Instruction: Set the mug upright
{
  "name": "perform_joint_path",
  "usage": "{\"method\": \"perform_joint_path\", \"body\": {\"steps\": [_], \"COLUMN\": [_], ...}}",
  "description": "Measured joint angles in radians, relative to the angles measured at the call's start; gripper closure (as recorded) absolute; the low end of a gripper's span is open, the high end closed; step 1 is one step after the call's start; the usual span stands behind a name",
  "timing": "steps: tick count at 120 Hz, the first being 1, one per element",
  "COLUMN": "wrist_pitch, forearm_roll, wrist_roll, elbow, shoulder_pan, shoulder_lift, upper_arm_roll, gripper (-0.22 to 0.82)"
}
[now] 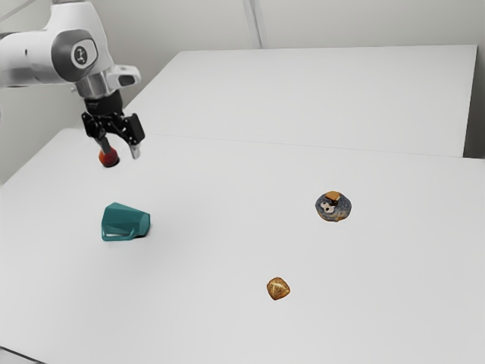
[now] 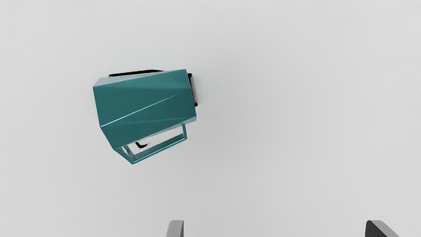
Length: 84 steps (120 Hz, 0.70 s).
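Holds nothing in the pincer (image 1: 121,150), spread wide above the bench (image 1: 212,258). Has the mug (image 2: 148,107) below it, off to one side, tipped over, handle (image 2: 160,150) out sideways. Best to centre over it, lower, close squarely clear of the handle, lift, turn slowly and set base-down.

White table (image 1: 189,303): red round item, dark at its base (image 1: 109,158), on the exterior view's left. Grey-blue round item with brown and pale bits on top (image 1: 324,214), exterior view's right. Small golden-brown lump (image 1: 278,289) nearer the camera, apart from both. Pale wall (image 1: 364,23) behind.
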Motion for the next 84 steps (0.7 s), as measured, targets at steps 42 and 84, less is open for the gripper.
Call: {"method": "perform_joint_path", "body": {"steps": [42,84], "wrist_pitch": [0.234,0.396], "forearm_roll": [-0.031,-0.697], "wrist_roll": [0.071,0.546], "elbow": [-0.332,-0.635], "shoulder_pan": [0.031,0.346], "shoulder_lift": [-0.212,-0.235], "upper_arm_roll": [0.032,0.105], "gripper": [0.0,0.0]}}
